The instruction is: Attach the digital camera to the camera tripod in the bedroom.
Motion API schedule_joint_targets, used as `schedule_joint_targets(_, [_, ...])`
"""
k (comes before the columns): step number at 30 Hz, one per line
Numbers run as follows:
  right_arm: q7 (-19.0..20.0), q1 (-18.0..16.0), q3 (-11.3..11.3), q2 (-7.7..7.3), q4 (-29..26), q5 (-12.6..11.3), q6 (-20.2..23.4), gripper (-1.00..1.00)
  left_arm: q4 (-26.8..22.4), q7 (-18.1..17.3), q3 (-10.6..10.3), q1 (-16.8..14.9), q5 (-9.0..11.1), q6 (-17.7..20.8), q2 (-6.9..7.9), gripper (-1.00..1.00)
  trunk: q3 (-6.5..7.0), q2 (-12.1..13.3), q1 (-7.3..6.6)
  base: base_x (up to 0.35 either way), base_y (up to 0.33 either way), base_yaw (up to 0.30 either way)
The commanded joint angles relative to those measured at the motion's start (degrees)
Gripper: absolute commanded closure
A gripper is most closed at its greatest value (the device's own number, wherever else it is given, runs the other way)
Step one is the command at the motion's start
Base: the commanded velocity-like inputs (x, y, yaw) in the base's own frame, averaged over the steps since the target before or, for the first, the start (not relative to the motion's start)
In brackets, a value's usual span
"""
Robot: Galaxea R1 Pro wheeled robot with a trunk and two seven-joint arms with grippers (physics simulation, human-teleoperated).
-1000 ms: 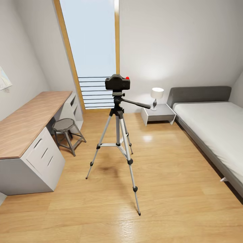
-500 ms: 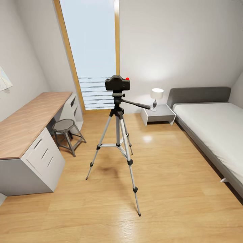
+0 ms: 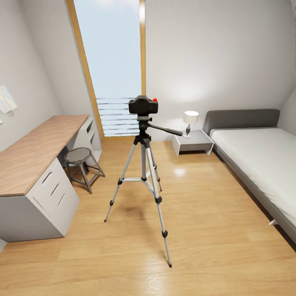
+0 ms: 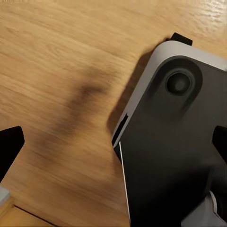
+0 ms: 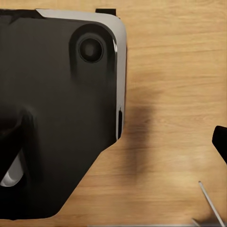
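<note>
Change: my head view has tilted up slightly; nothing in the room has shifted.
Digital camera (image 3: 143,105): seated on the camera tripod (image 3: 144,172) head, centre of frame.
Tripod: upright on the wood floor (image 3: 205,230), between desk (image 3: 37,152) at left and bed (image 3: 259,160) at right.
My left pincer (image 4: 113,146): fingertips spread wide, grasping nothing.
My right pincer: one fingertip (image 5: 220,142) visible; state cannot be told.

Bright, even daylight from window (image 3: 113,61); soft floor (image 3: 205,230) shadows, sharp render.
</note>
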Motion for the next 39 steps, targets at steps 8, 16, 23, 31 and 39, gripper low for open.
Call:
schedule_joint_targets(8, [0.18, -0.08, 0.1, -0.03, 0.19, -0.09, -0.5, -1.0, -0.08, 0.22, -0.48, -0.02, 0.47, -0.03, 0.01, -1.0, 0.62, -0.1, 0.03, 0.0, 0.0, 0.0])
schedule_joint_targets(16, [0.14, -0.08, 0.09, -0.08, 0.2, -0.09, -0.52, -1.0, -0.08, 0.22, -0.48, -0.02, 0.47, -0.03, 0.01, -1.0, 1.34, -0.1, 0.03, 0.0, 0.0, 0.0])
schedule_joint_targets(23, [0.12, -0.08, 0.09, -0.02, 0.21, -0.09, -0.43, -1.0, -0.11, 0.22, -0.48, -0.02, 0.47, -0.03, 0.01, -1.0, 1.96, -0.1, 0.03, 0.0, 0.0, 0.0])
schedule_joint_targets(31, [0.11, -0.08, 0.1, -0.01, 0.21, -0.09, -0.34, -1.0, -0.11, 0.22, -0.48, -0.02, 0.47, -0.03, 0.01, -1.0, 2.68, -0.1, 0.03, 0.0, 0.0, 0.0])
schedule_joint_targets(39, [0.04, -0.08, 0.1, -0.01, 0.24, -0.09, -0.37, -1.0, -0.11, 0.22, -0.48, -0.02, 0.47, -0.03, 0.01, -1.0, 3.4, -0.1, 0.03, 0.0, 0.0, 0.0])
